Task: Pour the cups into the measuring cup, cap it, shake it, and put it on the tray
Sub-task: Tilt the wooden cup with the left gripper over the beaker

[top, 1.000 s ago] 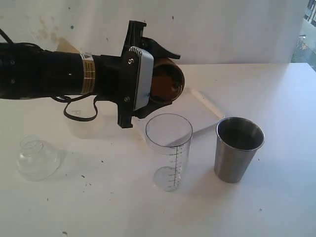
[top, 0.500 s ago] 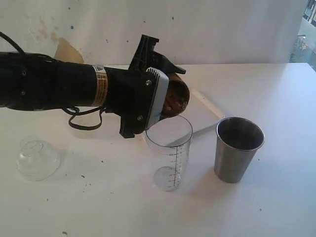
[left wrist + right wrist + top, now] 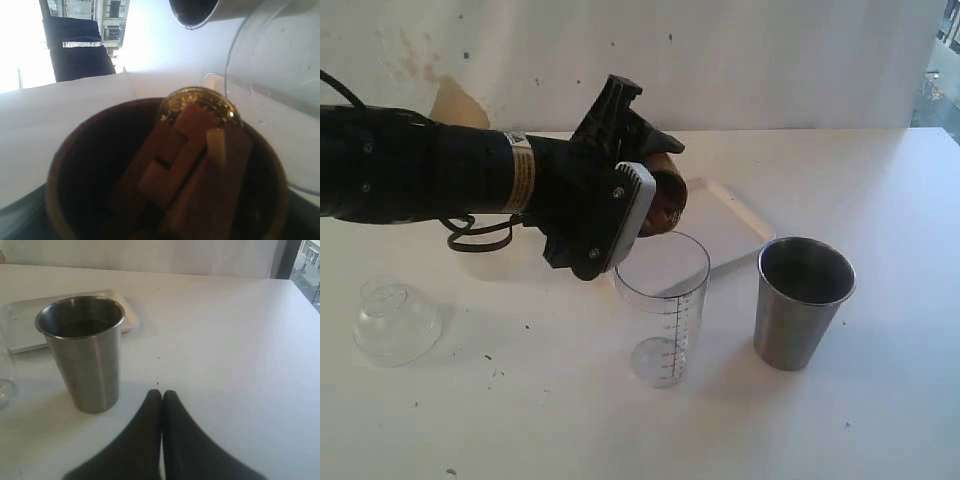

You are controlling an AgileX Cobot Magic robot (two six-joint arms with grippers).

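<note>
My left gripper (image 3: 658, 190) is shut on the brown wooden cup (image 3: 667, 203) and holds it tipped steeply, mouth down, right over the far rim of the clear measuring cup (image 3: 662, 302). In the left wrist view the wooden cup (image 3: 100, 165) holds brown wooden blocks (image 3: 175, 165) and a gold disc (image 3: 199, 102) sliding toward its lip, with the measuring cup's rim (image 3: 235, 65) just beyond. The steel tumbler (image 3: 803, 301) stands upright to the right. My right gripper (image 3: 162, 393) is shut and empty, held well above the table beside the tumbler (image 3: 85, 355). The white tray (image 3: 725, 225) lies behind the measuring cup.
A clear dome-shaped lid (image 3: 392, 321) sits on the white table at the front left. My left arm stretches across the left half of the table, with a loose cable (image 3: 480, 235) hanging under it. The wall closes off the far side.
My left wrist has rolled further, turning the wooden cup's mouth from sideways down toward the measuring cup's rim. The contents have slid toward the lip. The right arm has not moved.
</note>
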